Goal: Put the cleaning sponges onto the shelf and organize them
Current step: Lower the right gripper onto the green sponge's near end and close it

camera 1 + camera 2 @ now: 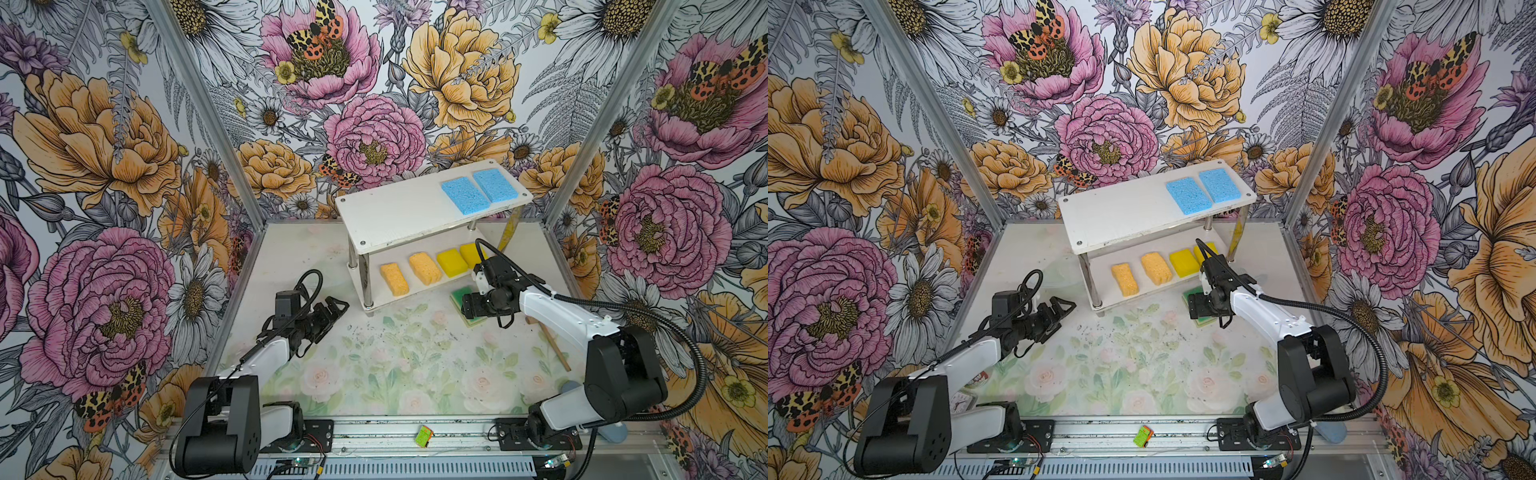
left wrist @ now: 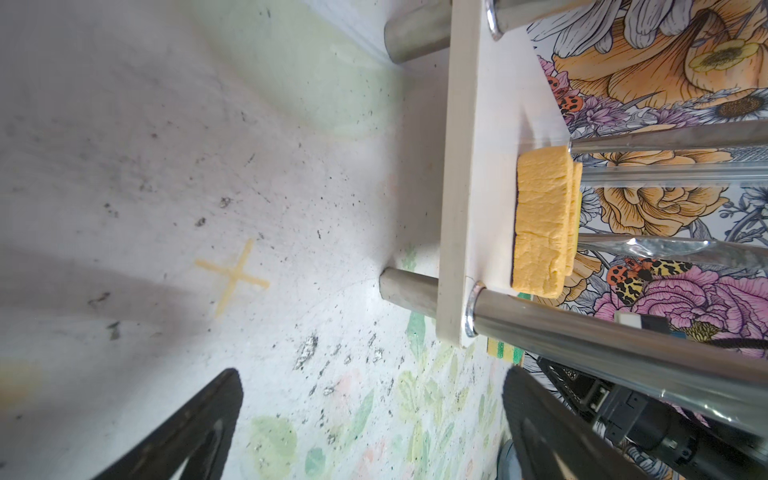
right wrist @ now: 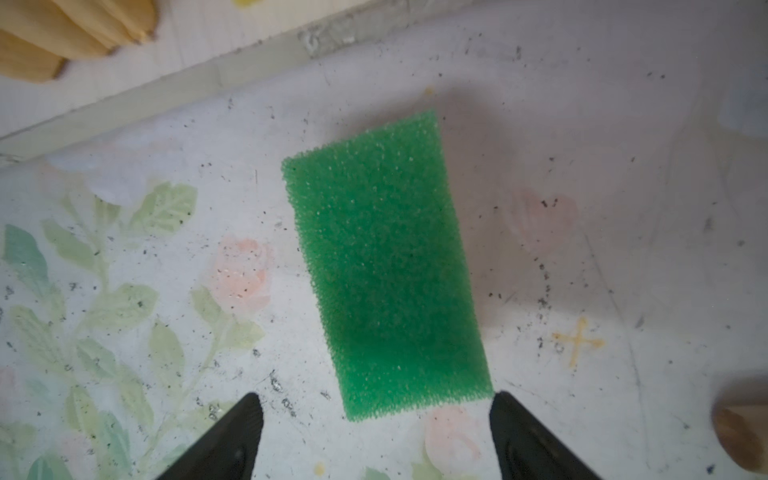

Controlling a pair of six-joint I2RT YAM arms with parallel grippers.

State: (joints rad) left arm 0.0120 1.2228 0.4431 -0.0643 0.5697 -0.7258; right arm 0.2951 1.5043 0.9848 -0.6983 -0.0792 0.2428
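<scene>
The green sponge is a flat rectangle with a coarse, bristly bright-green top. It lies on the bench directly under the right pincer. Its long axis runs ahead of the pincer, skewed a little from square, and its near short end sits between the fingertips. This pincer is released, its jaws spread wider than the sponge. The shelf stands just beyond the sponge's far end. The left pincer is also released and hangs empty, well apart.
</scene>
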